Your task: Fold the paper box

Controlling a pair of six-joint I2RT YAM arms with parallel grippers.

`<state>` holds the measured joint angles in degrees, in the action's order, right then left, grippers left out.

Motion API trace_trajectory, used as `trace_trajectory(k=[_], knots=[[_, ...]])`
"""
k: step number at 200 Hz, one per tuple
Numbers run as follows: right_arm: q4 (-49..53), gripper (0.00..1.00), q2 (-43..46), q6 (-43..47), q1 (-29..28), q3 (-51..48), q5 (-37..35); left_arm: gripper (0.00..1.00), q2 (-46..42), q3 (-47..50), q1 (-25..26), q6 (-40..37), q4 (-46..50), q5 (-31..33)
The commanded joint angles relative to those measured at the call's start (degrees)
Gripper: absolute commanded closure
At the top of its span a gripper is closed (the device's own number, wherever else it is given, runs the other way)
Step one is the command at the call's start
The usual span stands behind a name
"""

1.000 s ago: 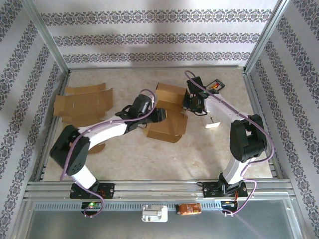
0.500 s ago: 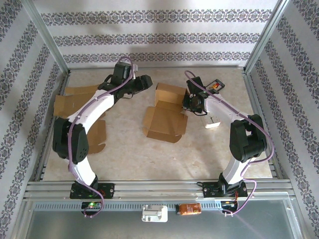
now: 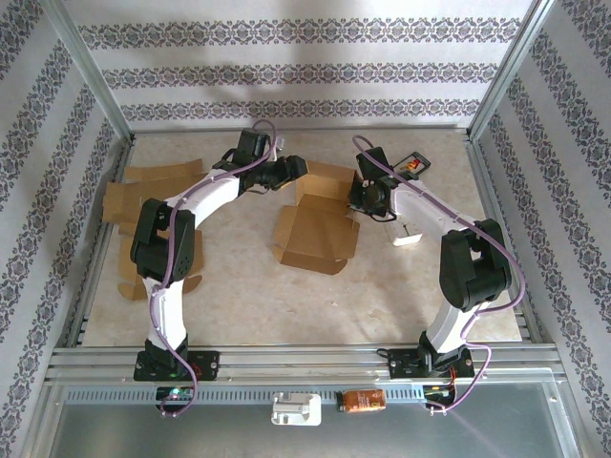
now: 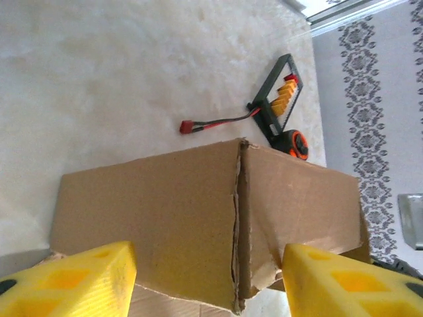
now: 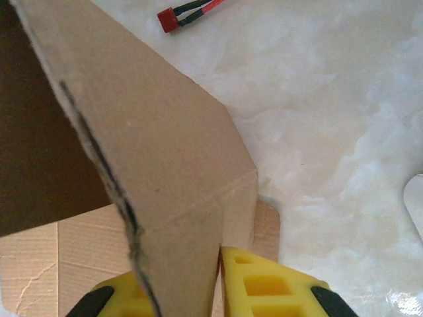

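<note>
Paper box (image 3: pixel 315 239) sits half-folded mid-tabletop (image 3: pixel 286 305). Right gripper (image 3: pixel 360 197) is pinching its right wall, left gripper (image 3: pixel 293 170) hangs wide open at the back corner. Orange pack (image 3: pixel 363 400) has a label too small to read.

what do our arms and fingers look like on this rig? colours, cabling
Both alike: left arm and right arm have white links, black joint housings and purple cables running alongside. Left fingers and right fingers are yellow with square recesses, black at the base.
</note>
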<state>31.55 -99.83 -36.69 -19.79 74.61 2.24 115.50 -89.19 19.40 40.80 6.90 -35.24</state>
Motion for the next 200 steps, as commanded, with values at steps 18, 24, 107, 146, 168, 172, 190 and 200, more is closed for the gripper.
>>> trace_trajectory(k=[18, 24, 107, 146, 168, 172, 190, 200], knots=[[0.6, 0.85, -0.5, -0.6, -1.2, 2.8, 1.9, 0.54, 1.6, -0.3, -0.1, 2.7, -8.0, -5.2], [0.5, 0.84, -0.5, -0.8, -1.2, 3.1, 2.3, 0.56, 1.4, -0.1, -0.1, 3.0, -8.4, -5.5], [-4.9, 0.62, -2.8, -4.3, -0.9, 4.4, 6.5, 0.57, -0.5, 4.2, 1.0, 2.6, -5.4, -2.1], [-5.1, 0.46, 5.7, 8.7, -0.5, 0.6, 8.6, 0.57, -1.3, 3.1, 1.0, -3.9, 0.1, 3.1], [-3.2, 0.34, 10.8, 13.3, 1.1, -1.6, 12.4, 0.57, -1.1, 1.1, 1.1, -6.3, 3.5, 4.7], [-3.0, 0.32, 11.6, 13.7, 1.5, -2.0, 13.1, 0.57, -1.0, 0.8, 1.2, -6.5, 3.9, 4.9], [-3.2, 0.27, 15.7, 15.5, 3.9, -3.9, 16.8, 0.57, -1.0, 0.4, 1.4, -7.0, 4.4, 5.3], [-4.3, 0.25, 17.8, 16.9, 5.6, -5.4, 17.8, 0.57, -0.9, 0.3, 1.5, -7.1, 4.4, 5.4]])
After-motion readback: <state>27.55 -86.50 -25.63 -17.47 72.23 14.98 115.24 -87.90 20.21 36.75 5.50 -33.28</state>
